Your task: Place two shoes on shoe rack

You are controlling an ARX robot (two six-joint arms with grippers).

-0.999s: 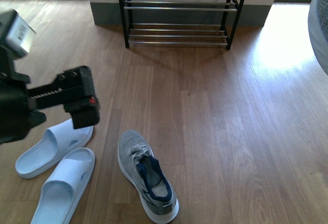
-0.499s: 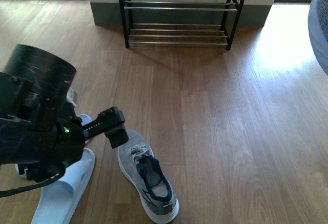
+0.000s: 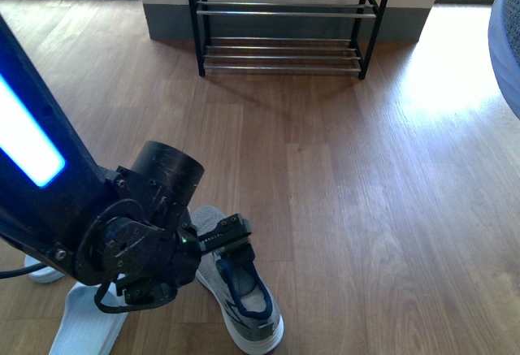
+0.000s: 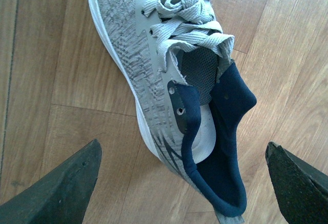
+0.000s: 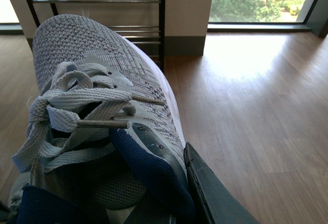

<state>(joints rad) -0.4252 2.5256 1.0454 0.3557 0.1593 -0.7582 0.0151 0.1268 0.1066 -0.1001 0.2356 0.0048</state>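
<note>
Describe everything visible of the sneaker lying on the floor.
The sneaker is grey knit with a white sole, flat grey laces loosely tied, dark navy lining and dark side streaks. It sits upright on the wooden floor, empty, toe toward the shoe rack. The left gripper hovers open over its collar, fingers either side, not touching.

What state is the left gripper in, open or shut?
Open. On the left gripper, the fingers stand wide apart, one each side of the shoe, clear of it.
</note>
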